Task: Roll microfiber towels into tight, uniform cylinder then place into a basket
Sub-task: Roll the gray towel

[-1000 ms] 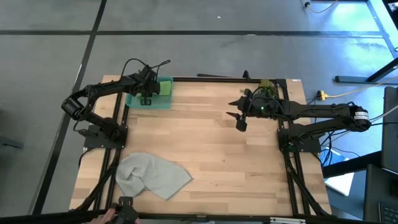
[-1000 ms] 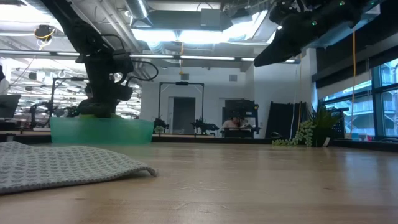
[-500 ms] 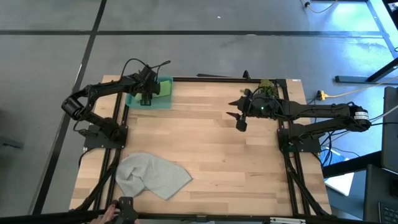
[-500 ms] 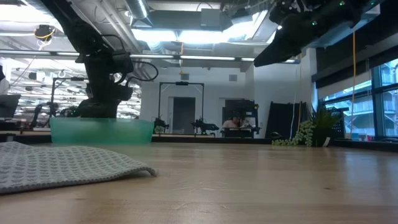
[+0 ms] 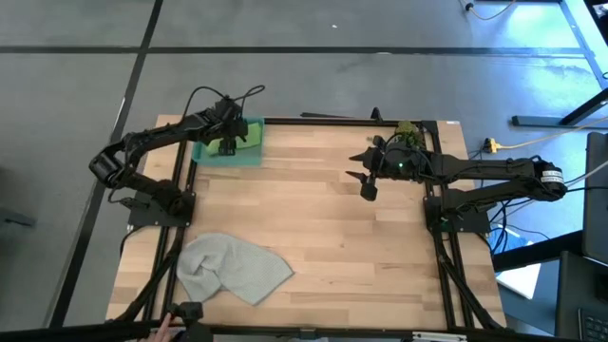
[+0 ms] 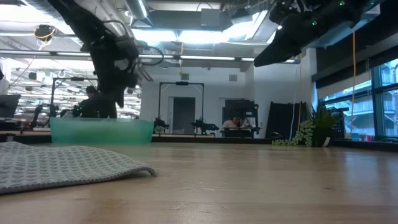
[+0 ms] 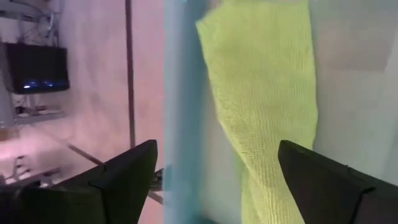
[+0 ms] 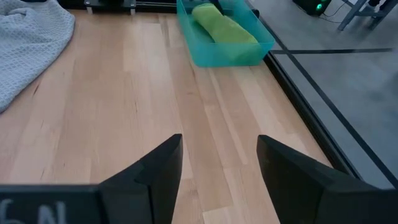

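**Over the basket: green roll down, grey towel waiting**

At the table's far left corner, the left gripper [image 5: 228, 142] is hanging above the basket [image 5: 249, 155], fingers [image 7: 124, 180] spread and holding nothing. The lime green towel [image 8: 224, 28] is lying rolled inside, free of the jaws. Near the front left edge, the grey towel [image 5: 233, 268] is sitting in a loose crumpled heap, unrolled. It looks soft, light and floppy, likely sagging and bunching when lifted; pinching a corner or hem and flattening it first seems wisest. Far right, the right gripper [image 5: 367, 182] is waiting above bare wood, fingers [image 8: 155, 171] apart, empty.
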{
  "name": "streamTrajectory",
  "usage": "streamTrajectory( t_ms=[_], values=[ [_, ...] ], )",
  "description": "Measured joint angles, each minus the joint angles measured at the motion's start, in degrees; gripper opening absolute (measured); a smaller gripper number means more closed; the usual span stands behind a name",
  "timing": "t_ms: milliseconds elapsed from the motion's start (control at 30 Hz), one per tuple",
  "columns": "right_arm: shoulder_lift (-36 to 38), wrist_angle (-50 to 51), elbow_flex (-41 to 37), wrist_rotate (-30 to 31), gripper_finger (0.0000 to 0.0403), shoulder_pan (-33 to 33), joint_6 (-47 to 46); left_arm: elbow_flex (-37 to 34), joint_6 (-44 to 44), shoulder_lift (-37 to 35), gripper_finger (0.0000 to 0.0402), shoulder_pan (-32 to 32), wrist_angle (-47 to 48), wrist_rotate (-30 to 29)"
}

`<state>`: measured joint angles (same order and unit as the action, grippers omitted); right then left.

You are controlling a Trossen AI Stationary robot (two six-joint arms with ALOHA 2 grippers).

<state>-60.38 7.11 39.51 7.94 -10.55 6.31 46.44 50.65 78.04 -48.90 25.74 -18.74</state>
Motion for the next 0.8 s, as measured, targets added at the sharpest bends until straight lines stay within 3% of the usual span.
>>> streamTrajectory(
  t_ms=[167, 300, 567, 800],
  values=[
    [0.0, 0.0, 0.0, 0.0, 0.0207, 0.0, 0.0, 4.1, -8.9, -3.6, 0.0331, 4.6, 8.4, 0.1],
    [0.0, 0.0, 0.0, 0.0, 0.0207, 0.0, 0.0, 6.1, -18.4, -8.0, 0.0331, 12.5, 15.3, 0.8],
    [0.0, 0.0, 0.0, 0.0, 0.0207, 0.0, 0.0, 6.3, -40.3, -14.4, 0.0327, 37.3, 22.4, -0.3],
    [0.0, 0.0, 0.0, 0.0, 0.0207, 0.0, 0.0, 6.2, -60.5, -13.1, 0.0328, 59.2, 24.2, -4.2]
  ],
)
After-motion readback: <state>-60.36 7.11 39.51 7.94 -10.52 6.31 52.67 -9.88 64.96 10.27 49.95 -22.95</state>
